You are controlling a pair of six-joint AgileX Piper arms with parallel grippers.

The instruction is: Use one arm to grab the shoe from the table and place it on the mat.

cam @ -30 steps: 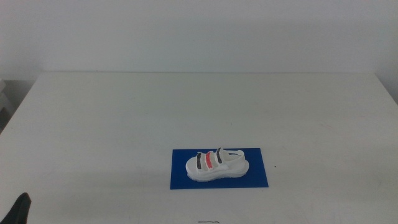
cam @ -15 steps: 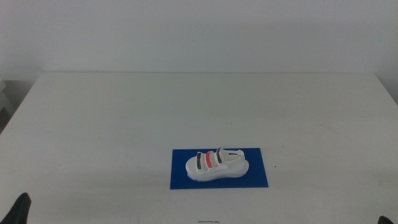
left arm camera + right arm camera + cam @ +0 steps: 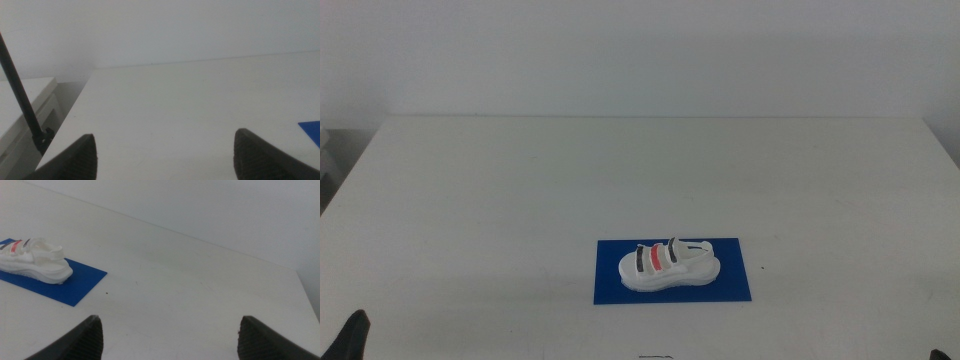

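- Left tool [image 3: 162, 157] hangs low over the near left part of the bench [image 3: 520, 180], its two dark jaws set wide apart with nothing between them; in the middle view only a dark tip shows at the bottom left corner [image 3: 353, 335].
- Right tool [image 3: 170, 337] likewise has its jaws spread wide and empty, over the near right part of the bench; in the middle view just a dark tip of it shows at the bottom right corner.
- Shoe [image 3: 669, 265] lies on its sole on the mat [image 3: 735, 285], lengthwise along it, with two dark straps and one red-pink strap across the top.
- Blue shows all round the shoe: a narrow strip on the far side, a wider band at the near edge, and a broad bare patch at the mat's right end.
- Seen from the right wrist, the shoe [image 3: 32, 260] sits well apart from that tool, with bare white bench between them.
- Mat rests flat toward the near middle of the bench, well inside every bench edge.
- From the left wrist, one blue corner of the mat [image 3: 312, 129] peeps in at the side.
- Bench stretches wide and bare to the left, right and far side of the mat, up to the far edge by the white wall [image 3: 640, 50].
- Beyond the bench's left edge stand a thin dark rod [image 3: 22, 105] and a pale unit [image 3: 20, 107].
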